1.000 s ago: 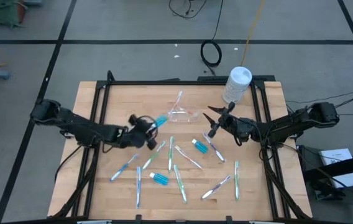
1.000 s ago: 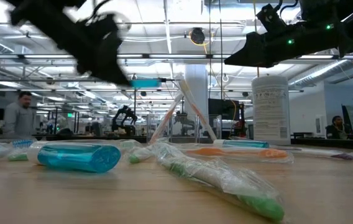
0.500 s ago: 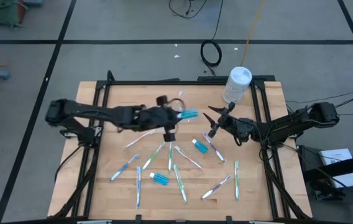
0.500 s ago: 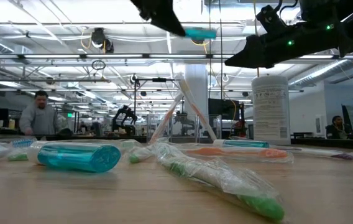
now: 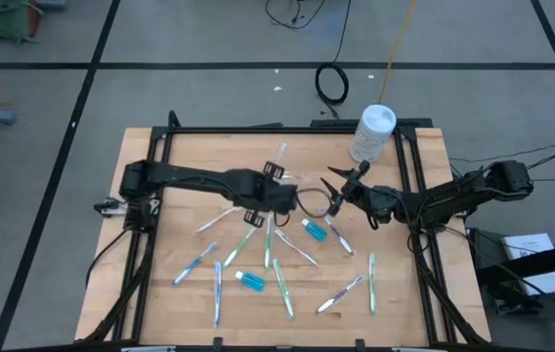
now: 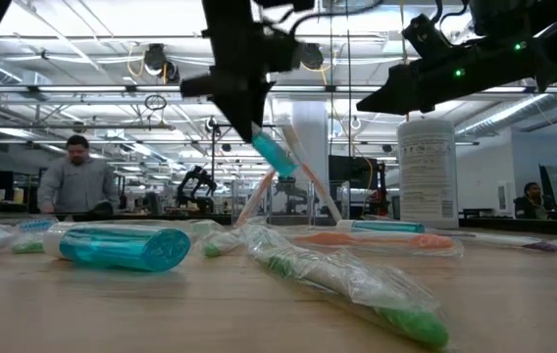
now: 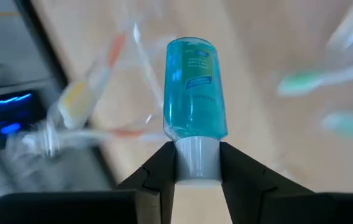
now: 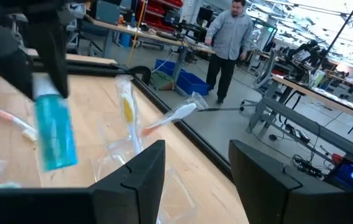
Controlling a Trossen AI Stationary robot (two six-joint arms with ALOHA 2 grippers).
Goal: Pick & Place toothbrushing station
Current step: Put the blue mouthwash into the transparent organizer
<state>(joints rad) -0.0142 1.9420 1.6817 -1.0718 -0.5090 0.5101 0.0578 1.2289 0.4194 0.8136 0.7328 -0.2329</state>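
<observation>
My left gripper [image 5: 282, 193] is shut on a short blue tube [image 7: 192, 87] and hovers right over the clear plastic cup [image 8: 125, 146]. In the low view the tube [image 6: 277, 157] hangs tilted above the cup [image 6: 293, 196]. Toothbrushes [image 5: 280, 154] lean in the cup, their handles sticking out past its rim. My right gripper [image 5: 332, 193] is open and empty just to the right of the cup, above the table. Two more blue tubes [image 5: 312, 230] [image 5: 250, 282] and several toothbrushes [image 5: 282, 284] lie flat on the table. My left gripper pinches the tube's white cap [image 7: 196, 155] between its two fingers, one on each side. The fingers come from above, slanting down. The tube hangs below them, lifted clear, tilted, with its flat blue end lowest, above the cup.
A tall white round-lidded canister [image 5: 373, 132] stands at the table's far right corner. Wrapped toothbrushes [image 5: 370, 269] lie scattered over the near half of the table. A person [image 6: 77, 181] stands in the room beyond the table.
My left gripper has carried the tube from the table's left-middle toward the right, first rising, then coming down over the cup. The tube has tipped from level to hanging with its blue end down. The gripper has stayed shut on it.
</observation>
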